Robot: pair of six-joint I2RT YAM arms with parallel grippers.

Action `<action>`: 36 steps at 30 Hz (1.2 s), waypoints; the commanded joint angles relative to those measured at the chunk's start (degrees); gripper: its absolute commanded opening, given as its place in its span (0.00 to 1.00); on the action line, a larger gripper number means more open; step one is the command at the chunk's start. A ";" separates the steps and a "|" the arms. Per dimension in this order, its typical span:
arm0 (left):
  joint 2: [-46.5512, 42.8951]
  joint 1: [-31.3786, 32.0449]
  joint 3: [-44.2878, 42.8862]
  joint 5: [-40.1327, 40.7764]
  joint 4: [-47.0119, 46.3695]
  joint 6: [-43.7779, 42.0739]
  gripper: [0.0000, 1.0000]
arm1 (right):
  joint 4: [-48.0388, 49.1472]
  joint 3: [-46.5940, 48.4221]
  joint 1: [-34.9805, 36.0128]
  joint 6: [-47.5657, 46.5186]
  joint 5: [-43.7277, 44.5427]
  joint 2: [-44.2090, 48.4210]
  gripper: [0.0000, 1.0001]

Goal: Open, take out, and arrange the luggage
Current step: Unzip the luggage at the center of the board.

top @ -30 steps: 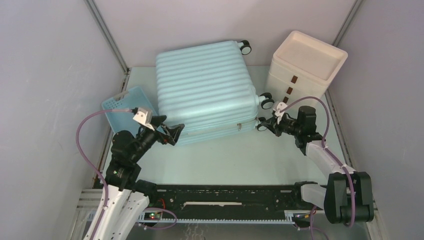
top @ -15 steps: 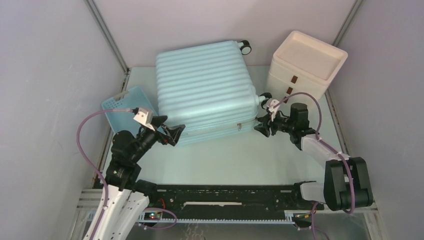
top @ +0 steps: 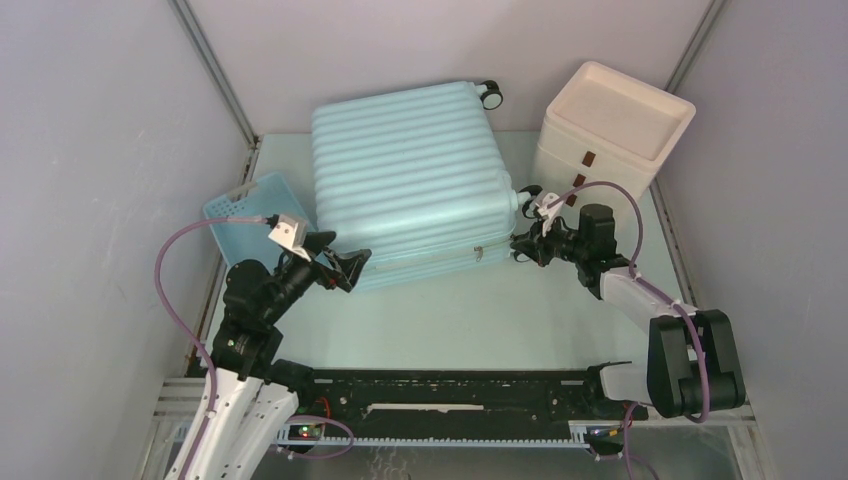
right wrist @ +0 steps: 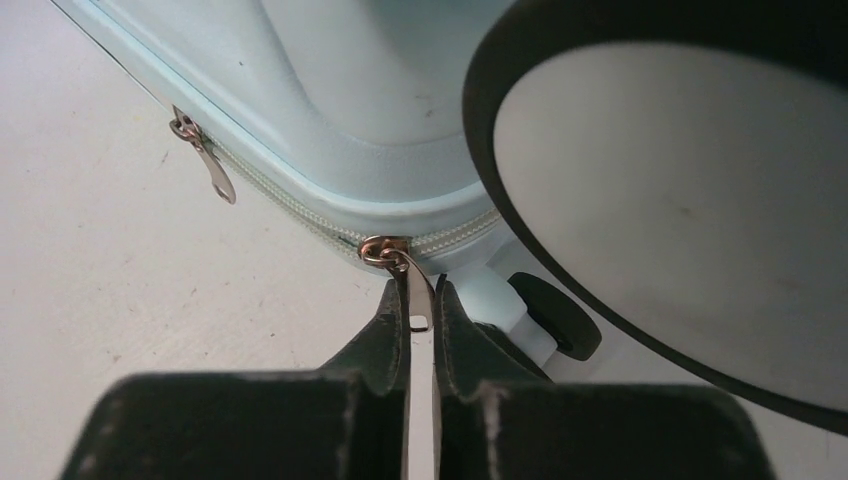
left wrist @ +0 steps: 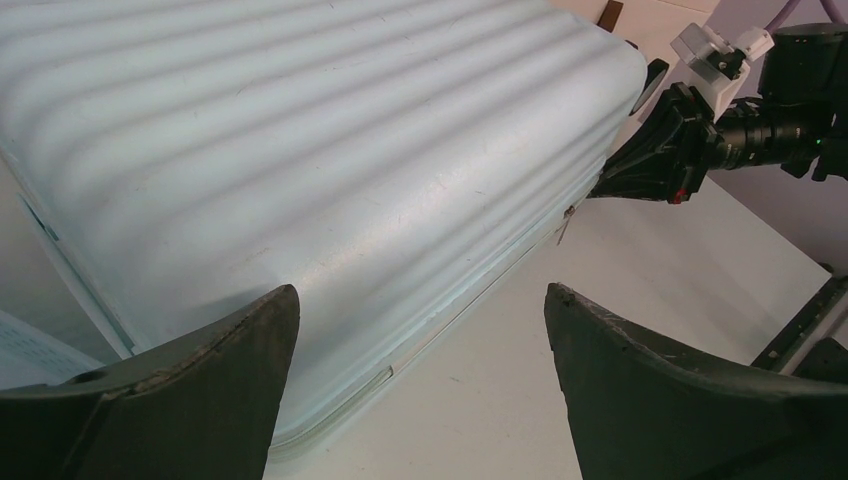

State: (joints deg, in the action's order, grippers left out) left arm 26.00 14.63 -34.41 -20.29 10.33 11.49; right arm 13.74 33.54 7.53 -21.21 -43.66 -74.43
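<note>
The pale mint-blue ribbed luggage (top: 410, 175) lies flat and zipped shut on the table. My right gripper (top: 518, 243) is at its near right corner, beside a black-and-white wheel (top: 532, 200). In the right wrist view the gripper (right wrist: 418, 290) is shut on a metal zipper pull (right wrist: 416, 305) hanging from the slider at the corner seam. A second zipper pull (right wrist: 205, 165) hangs free farther left along the zip. My left gripper (top: 340, 262) is open and empty at the near left corner, its fingers (left wrist: 230, 370) straddling the case's edge (left wrist: 300, 150).
A small blue slatted basket (top: 240, 215) sits left of the suitcase, close behind my left arm. A cream-white box with brown drawer tabs (top: 610, 125) stands at the back right, just behind my right arm. Grey walls close in both sides.
My right gripper has moved only slightly at the suitcase's near right corner and now holds the zipper pull. The left arm and the suitcase have not moved.
</note>
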 commanded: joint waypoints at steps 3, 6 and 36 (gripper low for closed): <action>0.01 0.57 0.75 -1.37 -2.26 -1.20 0.97 | 0.36 2.14 -0.65 0.07 -3.90 1.67 0.00; -0.14 0.74 0.75 -1.40 -2.27 -1.20 0.97 | -1.42 2.14 -0.76 -1.18 -6.99 2.58 0.00; -0.16 1.10 0.79 -1.57 -2.33 -1.27 0.97 | -5.23 2.14 -1.58 -5.74 1.37 6.04 0.00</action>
State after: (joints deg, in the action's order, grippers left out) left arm 25.98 15.38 -34.41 -21.23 10.33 11.46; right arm 7.86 33.93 5.72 -24.38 -47.24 -70.48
